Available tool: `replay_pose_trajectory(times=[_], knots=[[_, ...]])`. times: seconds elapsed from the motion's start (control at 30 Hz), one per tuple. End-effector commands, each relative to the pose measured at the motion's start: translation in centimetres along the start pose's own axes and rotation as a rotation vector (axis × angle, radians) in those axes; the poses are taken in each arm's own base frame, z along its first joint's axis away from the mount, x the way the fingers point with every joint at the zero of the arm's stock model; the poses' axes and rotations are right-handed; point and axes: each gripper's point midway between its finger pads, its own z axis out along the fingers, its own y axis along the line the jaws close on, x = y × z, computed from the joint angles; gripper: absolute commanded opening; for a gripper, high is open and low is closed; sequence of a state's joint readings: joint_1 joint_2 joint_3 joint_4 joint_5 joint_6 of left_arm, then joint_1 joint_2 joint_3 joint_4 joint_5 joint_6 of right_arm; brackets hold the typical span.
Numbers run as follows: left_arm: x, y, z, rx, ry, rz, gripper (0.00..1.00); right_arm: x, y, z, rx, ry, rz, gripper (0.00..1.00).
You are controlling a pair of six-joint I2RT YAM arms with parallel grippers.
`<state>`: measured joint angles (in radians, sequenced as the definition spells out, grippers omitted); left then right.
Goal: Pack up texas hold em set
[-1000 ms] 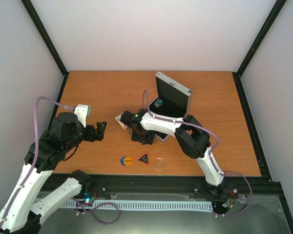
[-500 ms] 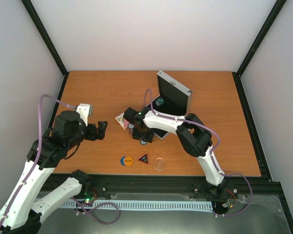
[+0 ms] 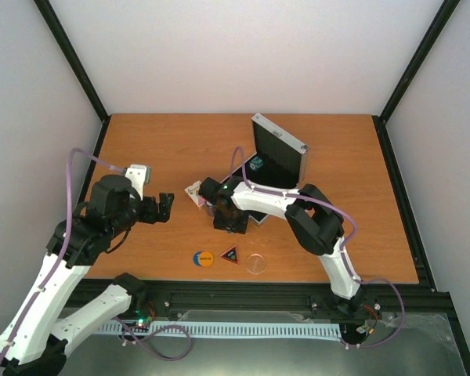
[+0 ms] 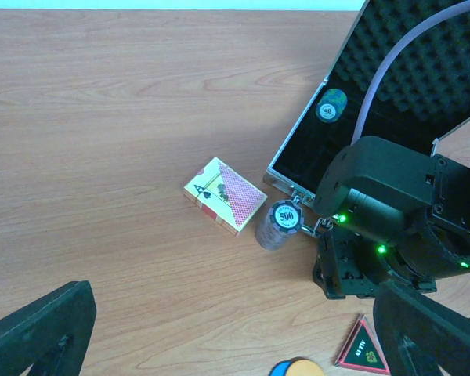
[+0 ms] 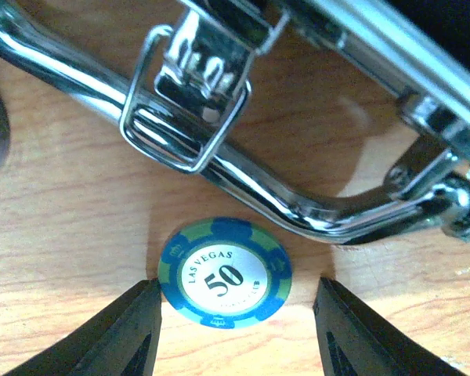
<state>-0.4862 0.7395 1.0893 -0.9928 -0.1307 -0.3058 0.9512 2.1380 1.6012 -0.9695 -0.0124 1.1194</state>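
Jaws on our right gripper (image 5: 236, 286) are standing wide astride a blue 50 chip (image 5: 225, 272), case handle (image 5: 243, 188) just ahead, left gripper (image 4: 235, 329) gaping empty; we are finding a lone chip (image 4: 331, 106) stack cased, with chip stack (image 4: 284, 219), card pack (image 4: 223, 194), triangle (image 4: 363, 352), orange disc (image 3: 203, 258) and clear disc (image 3: 255, 263) outside.

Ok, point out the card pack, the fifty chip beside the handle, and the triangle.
card pack (image 4: 225, 195): left wrist view, top face.
fifty chip (image 5: 225, 272): right wrist view, white centre.
triangle (image 3: 229, 254): top external view, its middle.
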Motion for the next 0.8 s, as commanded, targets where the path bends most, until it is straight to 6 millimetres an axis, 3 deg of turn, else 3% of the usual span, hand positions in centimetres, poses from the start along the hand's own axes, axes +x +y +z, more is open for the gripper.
replay_pose_trajectory(times=[0.0, 0.27, 0.5, 0.77], knots=[[-1.1, 0.0, -0.4, -0.001, -0.041, 0.012, 1.0, 1.0, -0.6, 0.1, 0.004, 0.022, 0.01, 0.55], [-1.0, 0.2, -0.6, -0.011, -0.043, 0.022, 1.0, 0.7, -0.1, 1.3, 0.019, 0.025, -0.036, 0.53], [-0.8, 0.4, -0.7, -0.018, -0.043, 0.027, 1.0, 0.8, -0.9, 1.9, 0.057, 0.032, -0.071, 0.43], [-0.9, 0.4, -0.6, -0.023, -0.044, 0.03, 1.0, 1.7, -1.9, 1.0, 0.063, 0.042, -0.129, 0.35]])
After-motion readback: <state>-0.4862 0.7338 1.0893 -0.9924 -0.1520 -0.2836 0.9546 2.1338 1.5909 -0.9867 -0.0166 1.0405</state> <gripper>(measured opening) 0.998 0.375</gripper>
